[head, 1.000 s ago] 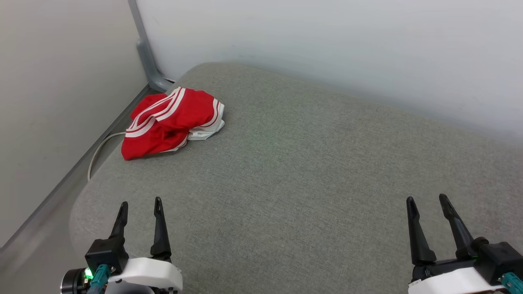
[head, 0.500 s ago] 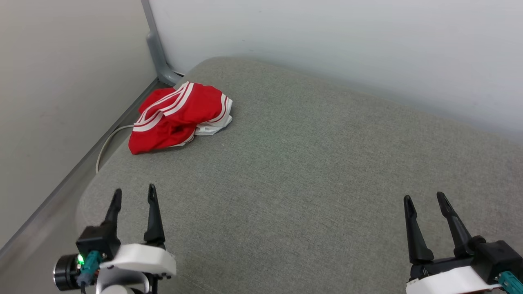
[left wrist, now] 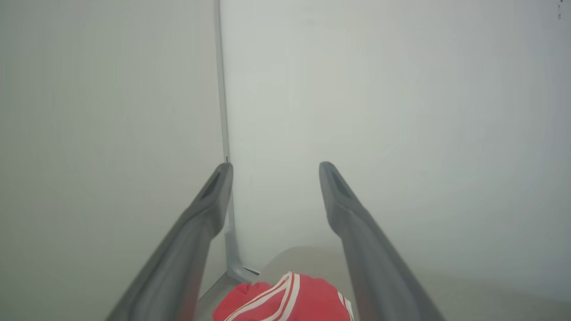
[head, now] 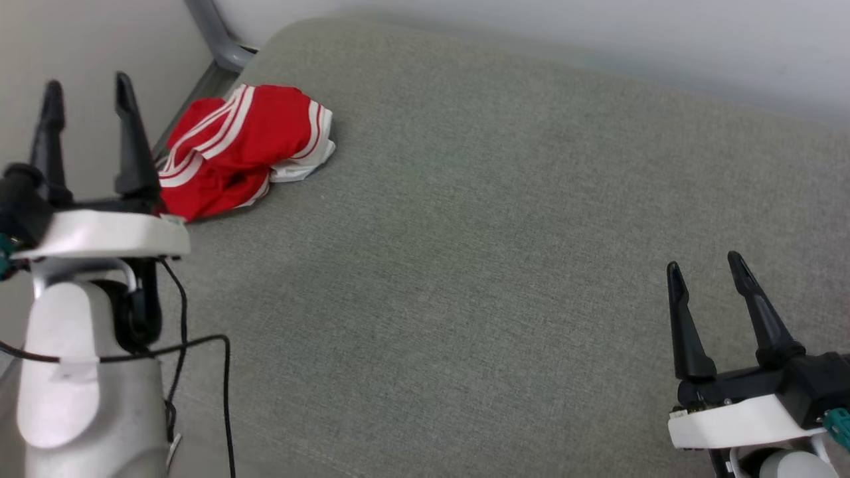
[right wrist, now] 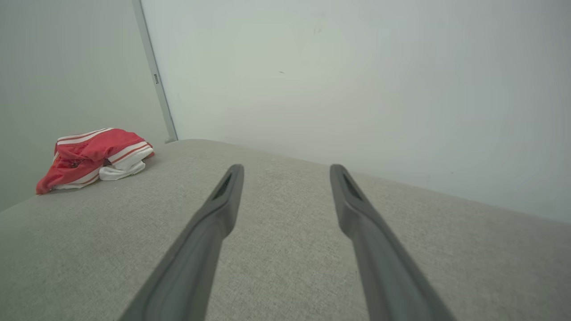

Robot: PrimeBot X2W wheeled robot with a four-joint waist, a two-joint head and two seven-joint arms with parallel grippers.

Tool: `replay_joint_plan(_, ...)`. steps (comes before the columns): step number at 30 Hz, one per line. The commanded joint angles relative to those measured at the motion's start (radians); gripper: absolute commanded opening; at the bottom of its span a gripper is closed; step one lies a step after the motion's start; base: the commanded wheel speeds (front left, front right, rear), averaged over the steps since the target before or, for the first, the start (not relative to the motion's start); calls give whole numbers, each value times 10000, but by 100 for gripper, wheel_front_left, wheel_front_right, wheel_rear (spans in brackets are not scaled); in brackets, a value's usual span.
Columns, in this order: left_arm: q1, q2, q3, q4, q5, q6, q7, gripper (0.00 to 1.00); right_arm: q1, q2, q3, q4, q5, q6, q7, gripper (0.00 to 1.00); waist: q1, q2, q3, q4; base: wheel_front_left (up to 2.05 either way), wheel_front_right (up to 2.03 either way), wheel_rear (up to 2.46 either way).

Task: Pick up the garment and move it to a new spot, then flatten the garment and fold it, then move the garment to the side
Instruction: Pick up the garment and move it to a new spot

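The garment (head: 242,147) lies bunched in a heap, red with white stripes and a white sleeve, near the far left corner of the grey cushion (head: 465,232). My left gripper (head: 86,93) is raised at the left edge of the head view, open and empty, just left of and short of the heap. In the left wrist view the garment (left wrist: 285,301) sits low between that gripper's (left wrist: 272,171) spread fingers. My right gripper (head: 704,265) hangs open and empty at the lower right, far from the cloth. The right wrist view has the garment (right wrist: 96,156) at the far left and its gripper (right wrist: 285,171) over bare cushion.
Pale walls close in behind and to the left, with a grey post (head: 212,36) in the corner. A narrow gap runs along the cushion's left edge. Black cables (head: 192,345) trail from my left arm over the cushion's near left part.
The head view has tilted down and shifted. My left arm has risen and reached forward toward the garment. The right gripper has moved slightly. The garment lies as before.
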Motion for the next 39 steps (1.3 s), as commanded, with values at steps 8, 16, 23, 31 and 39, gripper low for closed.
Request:
replay_joint_plan(8,-2165,903,345,1364,-501,-366,-26,100,-434,-453,-192,-645,-276,-7,-21,100,-1,0,1531,-662,0,0,0)
replay_joint_plan(16,-3650,1959,-267,3059,-1440,-502,1271,100,-530,-672,-444,-945,-336,-7,-21,100,-1,0,2176,-867,0,0,0)
replay_joint_plan(23,-4301,3146,-2080,4036,-3616,-514,4622,100,-684,-740,-714,-1124,-362,-7,-21,100,-1,0,2650,-1028,0,0,0)
replay_joint_plan(31,-4670,4015,-3286,4809,-5027,-516,7308,100,-952,-898,-790,-1251,-318,-7,-21,100,-1,0,3230,-1224,0,0,0)
replay_joint_plan(39,-4860,4042,-3761,6105,-5836,-517,8727,100,-1152,-994,-815,-1366,-378,-7,-21,100,-1,0,3870,-1512,0,0,0)
